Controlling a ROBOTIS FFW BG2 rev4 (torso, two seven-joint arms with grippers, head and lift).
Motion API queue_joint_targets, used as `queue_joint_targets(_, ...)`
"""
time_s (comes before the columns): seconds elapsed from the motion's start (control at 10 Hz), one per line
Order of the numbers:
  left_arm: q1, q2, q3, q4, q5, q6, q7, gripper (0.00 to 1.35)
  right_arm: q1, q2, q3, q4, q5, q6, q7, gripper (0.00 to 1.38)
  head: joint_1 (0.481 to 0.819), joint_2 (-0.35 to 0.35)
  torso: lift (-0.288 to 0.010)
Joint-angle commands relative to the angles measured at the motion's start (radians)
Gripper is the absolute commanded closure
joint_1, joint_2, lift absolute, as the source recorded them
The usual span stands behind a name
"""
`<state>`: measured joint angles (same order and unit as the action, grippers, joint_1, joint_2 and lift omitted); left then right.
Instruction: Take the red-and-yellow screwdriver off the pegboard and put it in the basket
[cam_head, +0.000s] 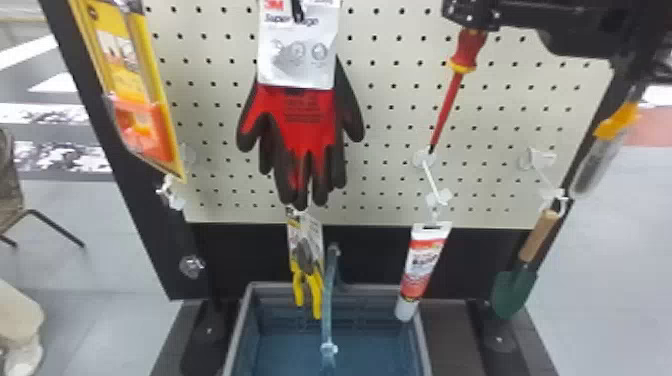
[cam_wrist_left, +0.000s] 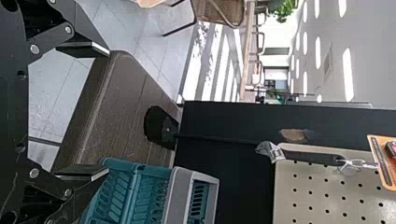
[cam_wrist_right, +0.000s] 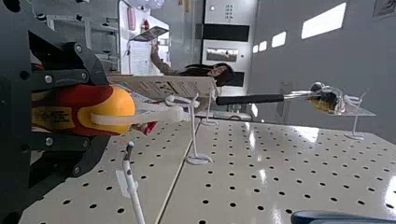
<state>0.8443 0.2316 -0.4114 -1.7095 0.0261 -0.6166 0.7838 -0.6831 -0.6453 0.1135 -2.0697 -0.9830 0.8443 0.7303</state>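
The right gripper (cam_head: 469, 14) is closed on the handle of the red-and-yellow screwdriver (cam_head: 466, 47), blade downward before the pegboard (cam_head: 387, 112). Its grip carries a printed patch (as does the white card (cam_head: 295, 65) above the gloves (cam_head: 310, 125)). The left gripper (cam_wrist_left: 106, 111) stands partly open, empty.

red-and-black gloves (cam_head: 305, 115), yellow-handled pliers (cam_head: 316, 295), a tube (cam_head: 421, 267), a green trowel (cam_head: 514, 295), a chair (cam_wrist_left: 222, 11)
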Motion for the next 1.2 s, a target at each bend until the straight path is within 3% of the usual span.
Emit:
queue_joint_targets(0.0,-0.002,0.000,-0.001,0.000,0.000,0.002,0.000,0.39,0.110,0.007,-0.080,-0.079,-0.031,0.007,-0.029,1.12,0.549,0.000,-0.100)
queue_joint_targets(0.2,-0.004,-0.002,-0.003,0.000,0.000,0.002,0.000,0.39,0.196,0.032,-0.121,-0.106,-0.043,0.010,-0.038,1.12,0.549,0.000,-0.100)
queue_joint_targets(0.4,-0.006,-0.002,-0.007,0.000,-0.002,0.006,0.000,0.39,0.304,0.082,-0.198,-0.165,-0.043,0.007,-0.060,1.12,0.549,0.000,-0.100)
queue_joint_targets(0.7,-0.008,-0.006,-0.007,0.000,0.000,0.008,0.000,0.39,0.486,0.196,-0.337,-0.258,-0.031,-0.037,-0.126,1.12,0.549,0.000,-0.100)
queue_joint_targets(1.1,-0.004,-0.008,-0.007,0.000,0.000,0.006,0.000,0.39,0.643,0.334,-0.408,-0.266,0.004,-0.099,-0.161,1.12,0.549,0.000,-0.100)
